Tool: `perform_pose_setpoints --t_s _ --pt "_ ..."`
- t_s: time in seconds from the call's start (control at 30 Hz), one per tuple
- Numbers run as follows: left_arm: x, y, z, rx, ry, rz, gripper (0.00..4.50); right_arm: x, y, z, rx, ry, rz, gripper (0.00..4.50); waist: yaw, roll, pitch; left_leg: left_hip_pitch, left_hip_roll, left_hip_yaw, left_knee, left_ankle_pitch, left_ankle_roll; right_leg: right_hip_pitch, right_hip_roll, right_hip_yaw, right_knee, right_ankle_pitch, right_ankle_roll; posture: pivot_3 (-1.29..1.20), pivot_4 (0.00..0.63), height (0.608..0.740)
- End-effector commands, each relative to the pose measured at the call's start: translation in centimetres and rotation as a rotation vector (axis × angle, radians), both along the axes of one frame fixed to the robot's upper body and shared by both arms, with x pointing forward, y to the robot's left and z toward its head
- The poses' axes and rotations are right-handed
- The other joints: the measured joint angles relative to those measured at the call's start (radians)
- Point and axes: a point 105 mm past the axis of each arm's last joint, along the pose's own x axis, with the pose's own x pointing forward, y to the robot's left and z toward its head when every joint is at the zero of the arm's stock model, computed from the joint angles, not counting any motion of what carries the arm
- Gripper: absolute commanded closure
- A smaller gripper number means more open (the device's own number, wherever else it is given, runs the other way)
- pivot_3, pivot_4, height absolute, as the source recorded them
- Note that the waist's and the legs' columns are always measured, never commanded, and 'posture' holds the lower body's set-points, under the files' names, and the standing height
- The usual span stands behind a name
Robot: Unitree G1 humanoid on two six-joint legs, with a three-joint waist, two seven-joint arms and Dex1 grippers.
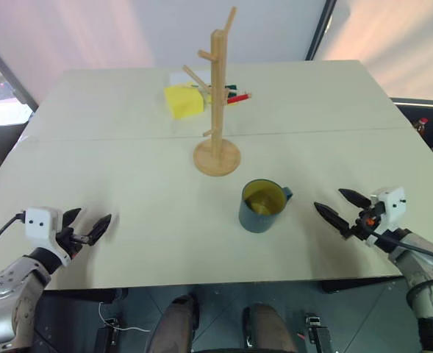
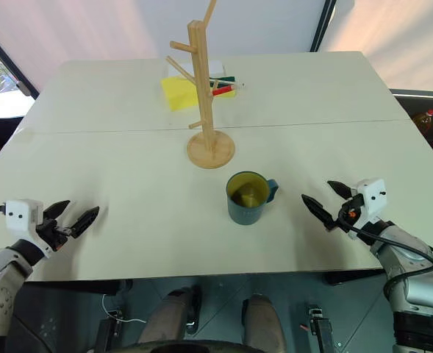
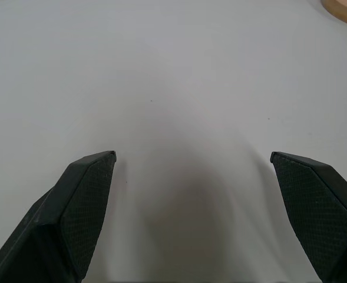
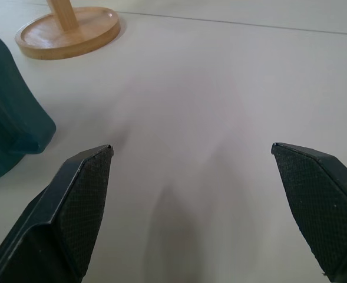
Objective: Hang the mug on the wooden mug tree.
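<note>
Since nothing is held yet, the choice of arm and line of approach comes first:

Mug: the mug (image 1: 262,206) stands upright on the table (image 1: 128,162), mouth up, a little toward the robot's right of centre and just in front of the mug tree's base.

Handle: its small loop (image 1: 287,194) points toward the robot's right, so it faces the right gripper.

Mug tree: the mug tree (image 1: 217,103) rises straight up behind the mug, near it but not touching, with pegs slanting upward.

Right gripper: the right gripper (image 1: 342,209) hovers over the table beside the mug, apart from it, jaws spread wide and empty; its fingers aim left, toward the mug's handle side.

Left gripper: the left gripper (image 1: 87,225) sits well apart at the table's near left edge, jaws also wide and empty.

Nearer arm: the right, by a clear margin.

Likely next move: a short sideways reach by the right arm onto the mug's wall or rim, leaving the loop free for a peg.

Clutter: a yellow block (image 1: 183,101) and some pens (image 1: 237,94) lie behind the tree, out of the way.
</note>
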Motion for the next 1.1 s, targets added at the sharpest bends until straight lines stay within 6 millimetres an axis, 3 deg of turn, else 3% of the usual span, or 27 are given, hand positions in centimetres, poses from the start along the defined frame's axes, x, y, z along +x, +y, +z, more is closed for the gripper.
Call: perform_pose_setpoints --t_s 0.03,0.4,0.53,0.73,0.87,1.1 --pt "0.0 0.4 1.4 0.013 -0.055 0.026 0.0 0.1 0.1 1.2 -0.017 -0.042 0.004 0.02 0.0 0.0 0.0 0.0 0.0 0.0 0.0 0.0 0.0 0.0 0.0 0.0 0.0 0.0 0.0 0.0 0.15 0.74" --pt "1.0 -1.3 1.3 0.012 -0.056 -0.039 0.0 -0.2 0.1 1.2 -0.021 -0.053 -0.017 0.02 0.0 0.0 0.0 0.0 0.0 0.0 0.0 0.0 0.0 0.0 0.002 0.0 0.001 0.0 0.0 0.0 0.15 0.74" --pt "1.1 -7.3 1.3 0.041 -0.064 -0.301 0.0 -0.6 0.5 0.9 -0.009 -0.04 -0.025 0.02 0.005 0.0 0.0 0.0 0.0 0.0 0.001 0.0 0.0 0.0 0.002 0.0 0.001 0.0 0.0 0.0 0.15 0.74" --pt "0.7 -12.8 2.2 0.004 -0.096 -0.564 0.0 -1.2 0.3 1.3 -0.001 -0.06 -0.048 0.02 0.016 0.0 0.0 0.0 0.001 0.0 0.001 0.0 0.0 0.0 0.003 0.001 0.002 0.0 0.0 0.0 0.15 0.74" --pt "0.1 -15.2 1.9 0.056 -0.078 -0.738 0.0 -2.7 1.1 1.6 0.012 -0.067 -0.022 0.02 0.02 0.001 -0.001 0.0 0.001 0.0 0.0 0.0 0.0 0.0 0.004 0.001 0.002 0.0 0.0 0.0 0.15 0.74" --pt "-0.2 -17.2 2.1 0.024 -0.076 -0.861 0.0 -4.3 5.3 1.0 0.004 -0.074 0.048 0.02 0.014 0.001 -0.001 0.001 0.001 0.0 0.001 0.001 0.0 0.0 0.004 0.001 0.002 0.0 0.0 0.0 0.15 0.74"
